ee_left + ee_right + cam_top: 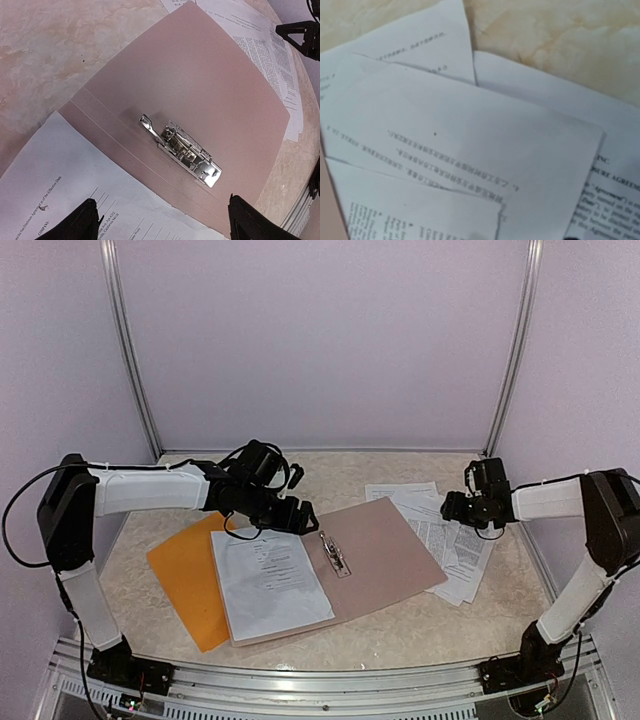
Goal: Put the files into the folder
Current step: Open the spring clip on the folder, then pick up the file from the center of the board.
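Step in hand: The gathering of the files (455, 550) is judged to be barely begun. One sheet (270, 580) lies apart from the rest, and is already seen inside the folder (180, 575).
Files: A fanned pile of printed white pages is spread on the table (420, 635) at 3 o'clock of the folder (385, 540), with its left margin overlapped by the folder's edge.
One sheet: It is laid flat on the folder's left half, at 8 o'clock of the metal clip (182, 147).
Folder: The pinkish-brown cover is seen open and flat on the orange one, its left part hidden under the sheet.
Left gripper (300, 518): It is held over the folder at 10 o'clock of the clip, fingers spread wide with nothing between them.
Right gripper (450, 508): It is hung above the pile's far edge at 1 o'clock. The jaws seem parted and empty, though only paper is shown by its own camera.
Next move: A thin page lying flat must be caught by an edge or corner. The folder already lies open for it.
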`<state>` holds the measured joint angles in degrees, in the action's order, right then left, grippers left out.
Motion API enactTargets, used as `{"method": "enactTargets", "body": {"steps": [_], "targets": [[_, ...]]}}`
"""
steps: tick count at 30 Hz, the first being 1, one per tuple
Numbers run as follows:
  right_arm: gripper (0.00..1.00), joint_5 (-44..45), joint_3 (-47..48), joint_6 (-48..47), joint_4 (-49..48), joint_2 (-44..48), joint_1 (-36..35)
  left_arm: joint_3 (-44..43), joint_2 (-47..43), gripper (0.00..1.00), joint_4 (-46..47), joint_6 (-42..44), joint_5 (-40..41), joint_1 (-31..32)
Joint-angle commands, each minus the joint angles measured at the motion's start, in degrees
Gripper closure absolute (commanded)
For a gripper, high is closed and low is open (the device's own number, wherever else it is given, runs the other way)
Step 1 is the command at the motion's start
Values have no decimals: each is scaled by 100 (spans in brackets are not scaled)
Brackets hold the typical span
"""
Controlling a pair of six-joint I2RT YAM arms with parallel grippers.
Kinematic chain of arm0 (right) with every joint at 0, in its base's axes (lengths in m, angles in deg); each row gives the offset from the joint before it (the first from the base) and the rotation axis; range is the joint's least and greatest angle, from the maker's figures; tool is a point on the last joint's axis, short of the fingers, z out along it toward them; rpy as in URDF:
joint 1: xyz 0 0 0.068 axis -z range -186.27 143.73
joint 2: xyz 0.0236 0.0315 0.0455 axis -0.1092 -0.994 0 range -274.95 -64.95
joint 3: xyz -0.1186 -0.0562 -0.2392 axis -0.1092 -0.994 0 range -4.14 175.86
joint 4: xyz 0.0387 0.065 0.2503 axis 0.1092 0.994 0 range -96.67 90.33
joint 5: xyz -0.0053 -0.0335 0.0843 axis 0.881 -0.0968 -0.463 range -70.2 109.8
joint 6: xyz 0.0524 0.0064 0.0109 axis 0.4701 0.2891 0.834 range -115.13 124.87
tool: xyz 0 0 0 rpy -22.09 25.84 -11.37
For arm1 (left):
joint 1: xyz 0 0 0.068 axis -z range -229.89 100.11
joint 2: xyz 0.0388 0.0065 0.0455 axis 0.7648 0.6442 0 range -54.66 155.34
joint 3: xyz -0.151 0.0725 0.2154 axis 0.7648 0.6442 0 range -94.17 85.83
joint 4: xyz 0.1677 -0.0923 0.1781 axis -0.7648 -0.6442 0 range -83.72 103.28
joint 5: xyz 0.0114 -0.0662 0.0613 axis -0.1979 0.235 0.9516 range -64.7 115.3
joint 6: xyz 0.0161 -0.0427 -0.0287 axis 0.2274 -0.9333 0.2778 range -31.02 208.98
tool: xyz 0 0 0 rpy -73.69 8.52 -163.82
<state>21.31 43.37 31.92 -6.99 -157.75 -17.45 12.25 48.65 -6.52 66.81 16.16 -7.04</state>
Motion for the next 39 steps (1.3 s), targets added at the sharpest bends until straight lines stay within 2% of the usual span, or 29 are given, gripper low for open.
{"method": "enactTargets", "body": {"steps": [1, 16, 23, 27, 39], "targets": [[32, -340, -118, 77, -235, -221, 113, -74, 42, 15, -19, 156, -104, 25], [42, -632, 254, -96, -335, -1065, 129, -374, 275, 14, -187, 336, -170, 26], [53, -776, 284, -171, -293, -1275, 105, -369, 345, 14, -174, 343, -214, -4], [59, -545, 241, -336, -219, -1146, -86, -372, 376, 14, -174, 362, -228, -30], [65, 416, 463, -821, 332, -1244, -598, -323, 404, 14, -196, 380, -238, -49]]}}
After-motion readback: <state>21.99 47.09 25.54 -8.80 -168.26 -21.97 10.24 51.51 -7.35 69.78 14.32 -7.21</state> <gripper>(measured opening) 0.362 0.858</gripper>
